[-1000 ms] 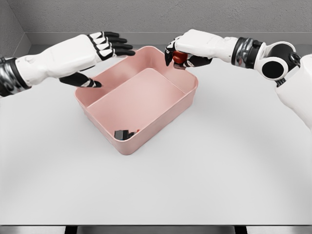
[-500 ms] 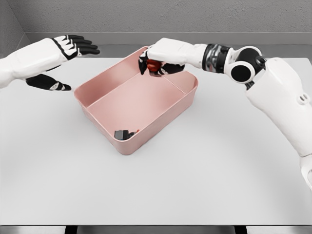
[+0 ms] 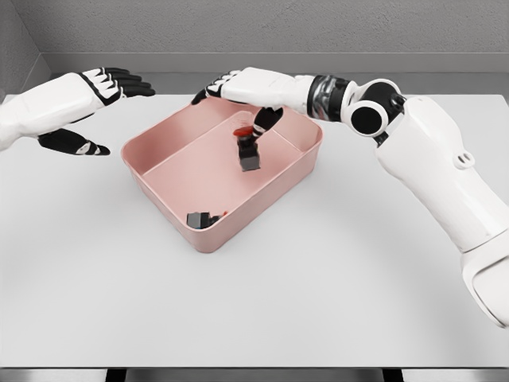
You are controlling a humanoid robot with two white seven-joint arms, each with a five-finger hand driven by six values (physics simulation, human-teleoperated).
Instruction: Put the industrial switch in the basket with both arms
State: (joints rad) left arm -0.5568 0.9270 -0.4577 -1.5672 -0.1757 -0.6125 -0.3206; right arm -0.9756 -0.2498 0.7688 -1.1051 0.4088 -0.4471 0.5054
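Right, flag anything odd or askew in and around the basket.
The industrial switch hangs tilted in mid-air inside the pink basket, below the open right hand, touching nothing. A second dark switch lies in the near corner.

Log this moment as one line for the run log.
right hand: open over basket | industrial switch: released, inside basket | left hand: open, left of basket

Pale grey table (image 3: 262,302) before plain grey walls (image 3: 318,28), evenly lit.
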